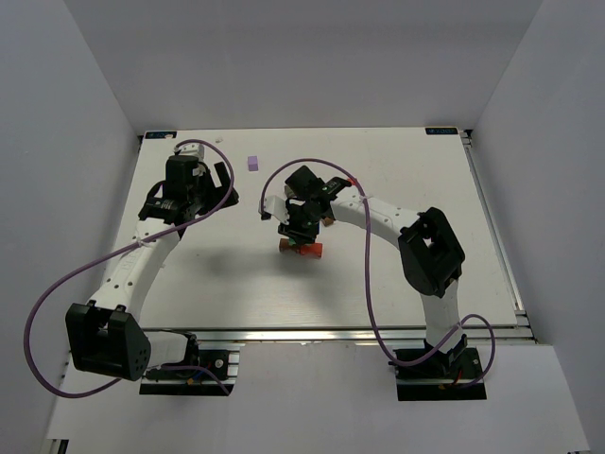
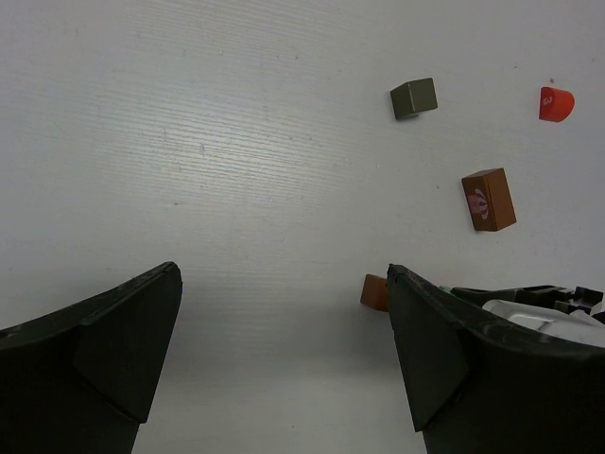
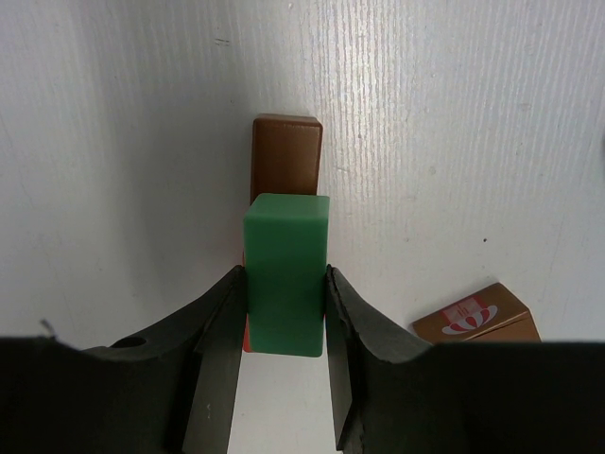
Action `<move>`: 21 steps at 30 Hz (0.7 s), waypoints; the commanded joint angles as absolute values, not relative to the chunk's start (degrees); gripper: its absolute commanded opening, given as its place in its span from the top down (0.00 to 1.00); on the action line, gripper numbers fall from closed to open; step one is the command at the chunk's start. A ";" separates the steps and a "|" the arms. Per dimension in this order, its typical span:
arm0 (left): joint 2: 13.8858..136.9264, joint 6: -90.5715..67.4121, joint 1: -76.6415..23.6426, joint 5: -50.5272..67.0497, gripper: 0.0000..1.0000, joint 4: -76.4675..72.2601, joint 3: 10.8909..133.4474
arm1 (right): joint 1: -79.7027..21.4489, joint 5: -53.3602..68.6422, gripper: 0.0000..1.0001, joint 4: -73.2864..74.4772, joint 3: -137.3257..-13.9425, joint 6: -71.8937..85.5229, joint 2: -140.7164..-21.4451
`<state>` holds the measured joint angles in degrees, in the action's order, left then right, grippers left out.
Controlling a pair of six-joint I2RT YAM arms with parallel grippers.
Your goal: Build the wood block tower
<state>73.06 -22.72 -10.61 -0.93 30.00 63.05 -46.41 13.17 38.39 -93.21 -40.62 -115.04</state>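
Note:
My right gripper [image 3: 284,276] is shut on a green block [image 3: 285,265] and holds it flat over the tower's base, a brown bar [image 3: 286,156] with a sliver of a red bar [image 3: 246,336] beside it. From above, that gripper [image 1: 301,232] covers the green block, with the brown and red bars [image 1: 302,249] just below it. My left gripper [image 2: 284,284] [image 1: 225,189] is open and empty over bare table, left of the blocks. A lilac cube [image 1: 252,163] lies apart at the back.
A brown block with a red-and-white emblem [image 3: 477,317] lies right of the base and also shows in the left wrist view [image 2: 489,200]. A dark grey block [image 2: 414,98] and a small red piece [image 2: 556,104] lie farther off. Grey walls enclose the table.

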 commanded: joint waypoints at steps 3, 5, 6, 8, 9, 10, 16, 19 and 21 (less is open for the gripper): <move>71.89 -22.15 -10.72 -1.41 0.02 30.23 64.16 | -46.58 13.71 0.61 36.56 -93.08 -40.43 -114.26; 71.72 -22.15 -10.64 -1.58 0.02 30.32 64.07 | -46.58 13.62 0.61 36.39 -92.81 -40.43 -114.17; 71.81 -22.15 -10.63 -1.50 0.02 30.32 64.07 | -46.58 13.62 0.60 36.30 -92.73 -40.43 -114.08; 71.72 -22.15 -10.72 -1.58 0.02 30.32 64.07 | -46.58 13.54 0.60 36.21 -92.64 -40.25 -114.08; 71.72 -22.15 -10.64 -1.58 0.02 30.32 64.16 | -46.58 13.54 0.60 36.12 -92.55 -40.25 -114.08; 71.72 -22.15 -10.63 -1.58 0.02 30.32 64.07 | -46.50 13.45 0.60 36.04 -92.46 -40.25 -114.00; 71.63 -22.15 -10.63 -1.67 0.02 30.32 64.16 | -46.58 13.18 0.60 35.86 -91.85 -40.25 -113.47; 71.72 -22.15 -10.64 -1.67 0.02 30.24 64.16 | -46.58 13.10 0.60 35.60 -91.23 -40.17 -112.94; 71.63 -22.15 -10.63 -1.67 0.02 30.32 64.16 | -46.58 13.01 0.60 35.60 -90.97 -40.25 -112.85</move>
